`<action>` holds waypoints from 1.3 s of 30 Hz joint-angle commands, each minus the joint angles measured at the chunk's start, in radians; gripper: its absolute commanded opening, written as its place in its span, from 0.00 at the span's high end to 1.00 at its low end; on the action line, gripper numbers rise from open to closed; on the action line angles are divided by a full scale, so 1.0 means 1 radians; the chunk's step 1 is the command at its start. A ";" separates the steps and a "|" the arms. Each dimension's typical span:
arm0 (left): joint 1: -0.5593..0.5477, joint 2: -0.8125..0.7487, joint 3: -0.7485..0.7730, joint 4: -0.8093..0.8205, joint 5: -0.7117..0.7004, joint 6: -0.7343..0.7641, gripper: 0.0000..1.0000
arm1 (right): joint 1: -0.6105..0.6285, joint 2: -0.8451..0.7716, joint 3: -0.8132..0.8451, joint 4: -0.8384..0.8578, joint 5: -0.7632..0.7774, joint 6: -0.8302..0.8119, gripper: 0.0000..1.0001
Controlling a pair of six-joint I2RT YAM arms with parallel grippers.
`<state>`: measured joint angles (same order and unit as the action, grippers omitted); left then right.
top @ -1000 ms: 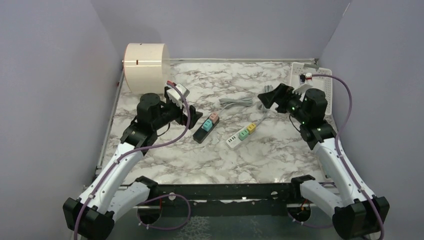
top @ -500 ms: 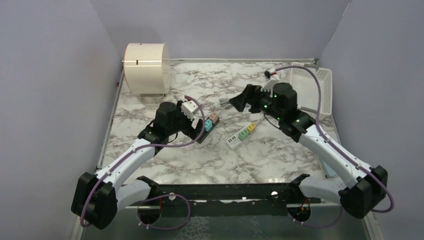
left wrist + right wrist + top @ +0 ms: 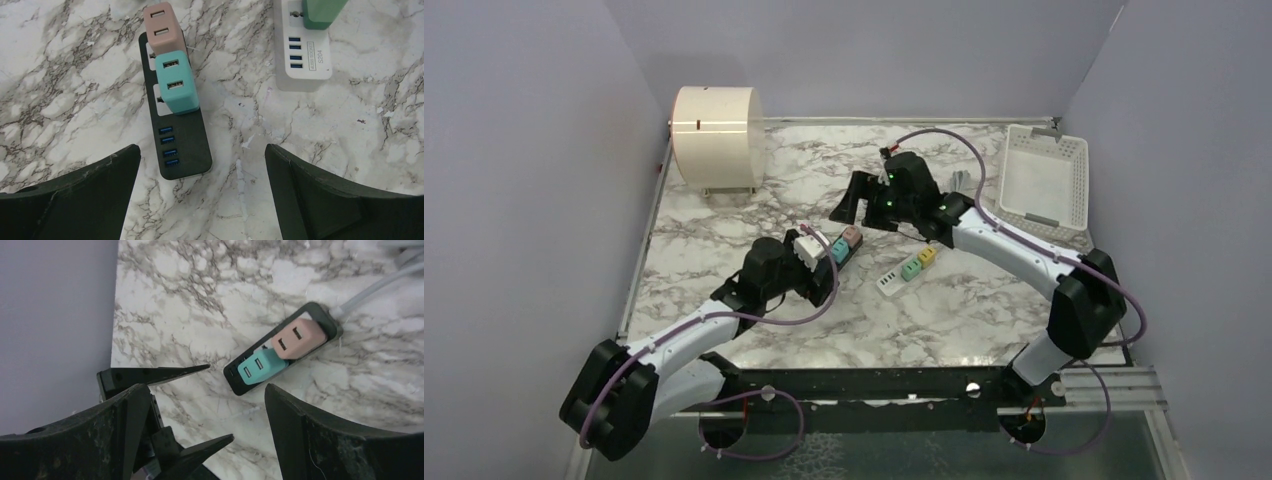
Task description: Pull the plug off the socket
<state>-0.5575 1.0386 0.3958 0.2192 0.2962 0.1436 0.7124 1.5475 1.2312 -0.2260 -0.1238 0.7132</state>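
Observation:
A black power strip [image 3: 831, 268] lies mid-table with a teal plug [image 3: 839, 249] and a pink plug [image 3: 852, 236] seated in it. My left gripper [image 3: 822, 284] is open and empty, hovering just short of the strip's near end. In the left wrist view the strip [image 3: 185, 145], teal plug [image 3: 175, 85] and pink plug [image 3: 162, 27] lie ahead of the open left gripper [image 3: 201, 152]. My right gripper [image 3: 845, 205] is open and empty, above and behind the strip. The right wrist view shows the strip [image 3: 235, 377], teal plug [image 3: 260, 368] and pink plug [image 3: 296, 338] beyond the right gripper [image 3: 207, 392].
A white power strip [image 3: 890, 281] with a green plug [image 3: 911, 268] and a yellow plug [image 3: 927, 256] lies right of the black one. A cream cylinder [image 3: 716, 135] stands at the back left. A white basket [image 3: 1042, 175] sits at the back right.
My left arm has come down to the black strip's near end. My right arm has swung left from the basket side to above the strip's far end. Both grippers stay open.

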 commanded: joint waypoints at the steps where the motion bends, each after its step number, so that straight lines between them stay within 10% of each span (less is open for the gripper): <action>1: -0.029 0.024 -0.015 0.077 -0.095 0.012 0.03 | 0.016 0.146 0.134 -0.237 -0.096 0.225 0.09; 12: -0.027 0.169 0.080 0.023 -0.058 0.018 0.10 | 0.054 0.462 0.663 -0.913 -0.025 0.470 0.08; 39: -0.015 0.268 0.141 -0.068 -0.129 -0.017 0.27 | 0.093 0.634 0.719 -0.863 0.064 0.568 0.34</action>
<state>-0.5835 1.2362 0.4755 0.1833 0.1757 0.1181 0.7986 2.1532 1.9202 -1.0496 -0.1249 1.2606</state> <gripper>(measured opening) 0.745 0.664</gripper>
